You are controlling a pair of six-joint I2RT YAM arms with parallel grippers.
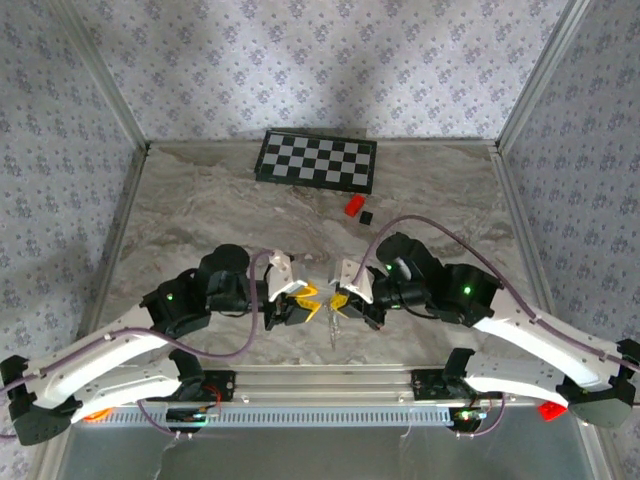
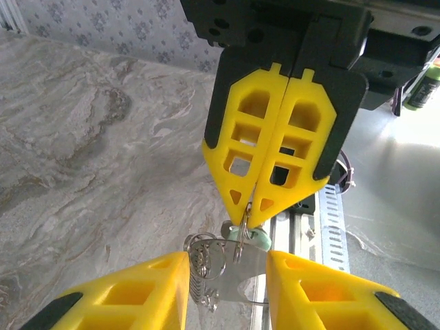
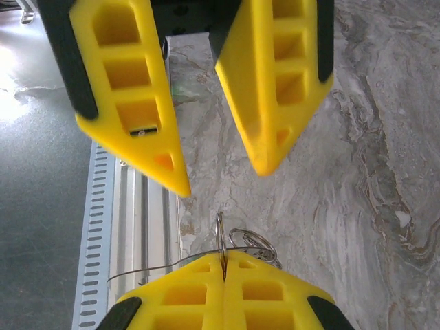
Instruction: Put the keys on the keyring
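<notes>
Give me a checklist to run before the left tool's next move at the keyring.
1. Right tool shut on the keyring: ok.
2. Left tool open, jaws well apart: ok.
3. Keyring sits between the left tool's fingers in the left wrist view: ok.
4. Pale greenish key threaded on the keyring: cannot tell, partly hidden.
5. Tools not touching each other: ok, a gap shows in the right wrist view.
</notes>
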